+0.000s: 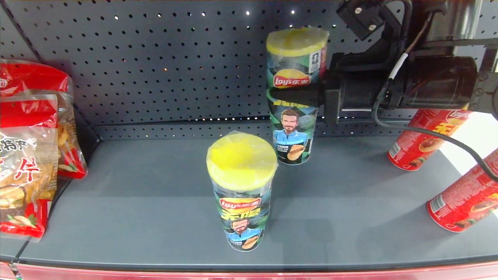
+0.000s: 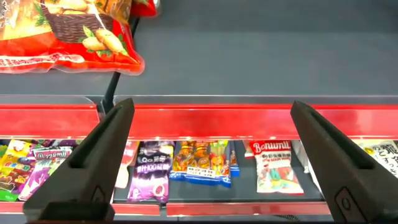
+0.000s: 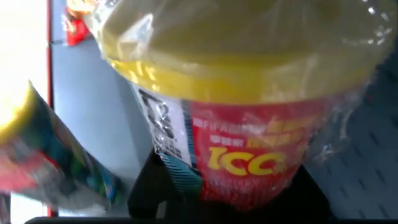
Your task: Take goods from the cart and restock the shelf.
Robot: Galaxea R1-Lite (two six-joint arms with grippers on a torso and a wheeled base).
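One can [image 1: 294, 134] clamped in your right pincer [image 1: 292, 97]
Seat it flat on the shelf [image 1: 155, 186] before releasing; left pincer [image 2: 212, 106] gapes open

Bright even light throws soft, faint shadows across the grey shelf [image 1: 148, 202]

I see my right gripper [image 1: 295, 97] clamped across the middle of a yellow-lidded chip can [image 1: 295, 54], which is upright near the back edge of the shelf [image 1: 155, 202], in front of the pegboard wall [image 1: 155, 58]. A second yellow-lidded can [image 1: 242, 190] stands upright near the front edge, about midway along. Two red cans [image 1: 422, 140] stand upright at the right edge. Red snack bags [image 1: 27, 155] sit at the left edge.
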